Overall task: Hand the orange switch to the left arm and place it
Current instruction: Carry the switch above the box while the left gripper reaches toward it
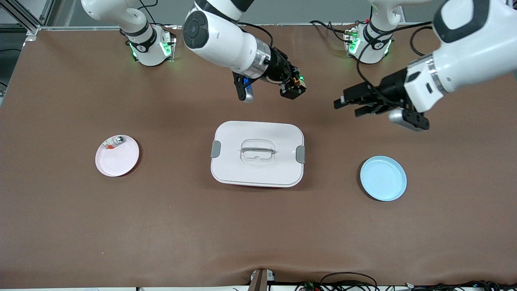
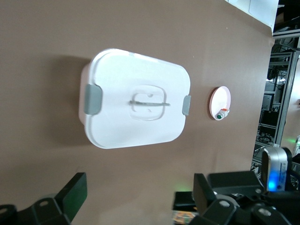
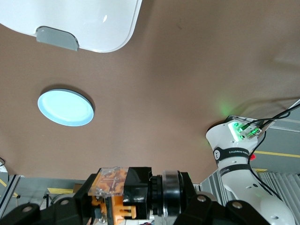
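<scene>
My right gripper point(image 1: 294, 88) is shut on the orange switch point(image 1: 299, 83), a small black block with an orange core and a clear cap point(image 3: 115, 190). It hangs over the brown table between the box point(image 1: 257, 153) and the arms' bases. My left gripper point(image 1: 345, 108) is open and holds nothing. It hangs over the table toward the left arm's end and points at the right gripper, a short gap away. In the left wrist view its fingers point(image 2: 70, 194) stand wide apart, and the switch point(image 2: 185, 212) shows close to one of them. The white lidded box point(image 2: 136, 105) sits shut at mid-table.
A pink plate point(image 1: 117, 155) with a small clear part point(image 1: 113, 142) on it lies toward the right arm's end. A blue plate point(image 1: 383, 178) lies toward the left arm's end. Both arm bases point(image 1: 151, 46) stand along the table's edge farthest from the front camera.
</scene>
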Controlling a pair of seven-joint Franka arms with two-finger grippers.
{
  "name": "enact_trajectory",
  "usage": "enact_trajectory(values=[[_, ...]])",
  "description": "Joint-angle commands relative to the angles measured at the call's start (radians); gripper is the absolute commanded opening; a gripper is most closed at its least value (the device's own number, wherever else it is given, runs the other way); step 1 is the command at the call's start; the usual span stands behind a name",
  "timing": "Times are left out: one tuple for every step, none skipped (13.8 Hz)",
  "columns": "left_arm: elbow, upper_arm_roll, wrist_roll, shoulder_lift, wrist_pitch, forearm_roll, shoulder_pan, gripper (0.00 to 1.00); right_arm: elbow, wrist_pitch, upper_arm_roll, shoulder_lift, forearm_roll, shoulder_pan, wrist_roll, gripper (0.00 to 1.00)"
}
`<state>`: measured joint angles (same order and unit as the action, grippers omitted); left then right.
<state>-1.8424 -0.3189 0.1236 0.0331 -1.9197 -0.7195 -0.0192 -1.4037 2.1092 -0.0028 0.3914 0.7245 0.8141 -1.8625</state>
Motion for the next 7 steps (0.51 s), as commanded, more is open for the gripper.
enact_trajectory(values=[[-0.127,-0.012,-0.013,0.114,-0.033,-0.029,-0.011,1.00,0.042,-0.011,-0.016,0.020,0.006,0.013,-0.026,0.35],[-0.150,-0.012,-0.018,0.137,-0.032,-0.029,-0.011,1.00,0.043,-0.011,-0.014,0.020,0.006,0.013,-0.026,0.35],[-0.173,-0.012,-0.018,0.163,-0.032,-0.031,-0.013,1.00,0.043,-0.011,-0.016,0.021,0.006,0.013,-0.026,0.35],[-0.190,-0.012,-0.018,0.178,-0.032,-0.043,-0.011,1.00,0.043,-0.011,-0.014,0.021,0.006,0.013,-0.026,0.35],[-0.208,-0.012,-0.018,0.198,-0.035,-0.078,-0.010,1.00,0.043,-0.011,-0.016,0.021,0.006,0.013,-0.026,0.35],[-0.230,-0.015,-0.016,0.218,-0.045,-0.112,-0.008,1.00,0.043,-0.011,-0.016,0.023,0.006,0.014,-0.026,0.35],[-0.245,-0.031,-0.015,0.231,-0.060,-0.130,-0.008,1.00,0.043,-0.011,-0.016,0.023,0.006,0.014,-0.026,0.35]])
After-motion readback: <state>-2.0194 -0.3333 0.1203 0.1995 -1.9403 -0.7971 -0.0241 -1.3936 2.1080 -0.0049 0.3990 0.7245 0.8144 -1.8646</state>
